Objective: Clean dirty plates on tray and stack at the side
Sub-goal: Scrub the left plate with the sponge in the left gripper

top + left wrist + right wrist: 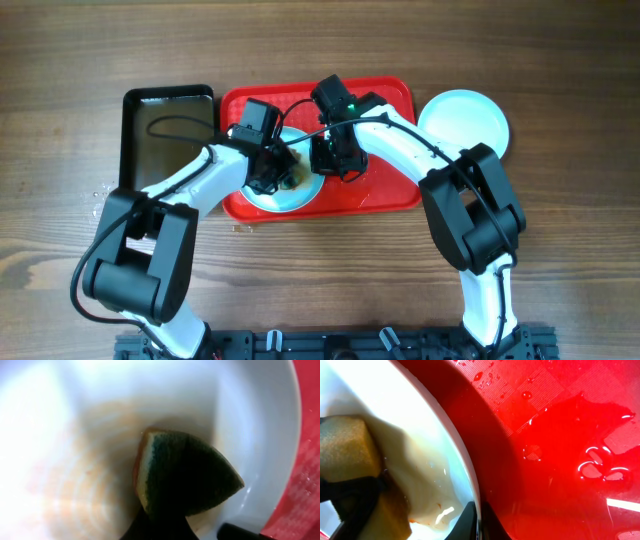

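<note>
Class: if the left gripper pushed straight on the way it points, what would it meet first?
The left gripper grips a yellow sponge with a dark green face, which leads; that would press into the orange-smeared middle of the round white plate, which it seems already to touch.

Table count: two plates (300, 200) (465, 120), one tray (390, 190), one pan (165, 135), one sponge (185, 480), two arms (190, 185) (410, 150).
One white plate lies toward 7 o'clock on the single red tray. The other sits off it at 3 o'clock, and whether more are stacked beneath it cannot be told. The lone black pan is at 9 o'clock.
</note>
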Robot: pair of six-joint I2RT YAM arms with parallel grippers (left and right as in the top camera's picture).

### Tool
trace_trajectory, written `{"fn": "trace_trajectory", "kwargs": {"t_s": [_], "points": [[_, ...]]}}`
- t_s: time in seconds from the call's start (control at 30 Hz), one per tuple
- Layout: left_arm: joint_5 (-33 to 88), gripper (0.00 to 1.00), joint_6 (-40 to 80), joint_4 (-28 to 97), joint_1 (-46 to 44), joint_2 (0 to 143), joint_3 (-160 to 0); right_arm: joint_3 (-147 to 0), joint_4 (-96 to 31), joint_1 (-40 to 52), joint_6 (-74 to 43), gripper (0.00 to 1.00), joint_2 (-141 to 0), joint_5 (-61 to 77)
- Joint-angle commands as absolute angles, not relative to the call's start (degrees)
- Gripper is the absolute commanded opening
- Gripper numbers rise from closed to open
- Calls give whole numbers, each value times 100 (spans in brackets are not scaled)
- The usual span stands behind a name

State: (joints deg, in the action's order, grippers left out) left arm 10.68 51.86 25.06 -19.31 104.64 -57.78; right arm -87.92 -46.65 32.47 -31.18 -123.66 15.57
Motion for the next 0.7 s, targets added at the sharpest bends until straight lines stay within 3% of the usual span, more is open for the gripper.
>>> {"fn": "trace_trajectory", "kwargs": {"t_s": [0.0, 0.13, 0.27, 0.57, 0.67], "points": [[150, 4, 5133, 3030, -1708, 10875, -5422, -8661, -4762, 3271, -2995, 4, -12536, 1245], [290, 4, 4711, 3015, -1627, 10514, -5424, -8661, -4762, 3271, -3000, 4, -12536, 1243], [1542, 4, 4713, 2790, -1804, 10160, -5422, -8661, -4744, 3271, -3000, 4, -12536, 1245], [1507, 4, 5280, 2547, -2644, 10617, -5422, -8661, -4751, 3271, -3000, 4, -12536, 1249], [495, 4, 5277, 2602, -2506, 10617, -5422, -8661, -4748, 3271, -2998, 4, -12536, 1291]]}}
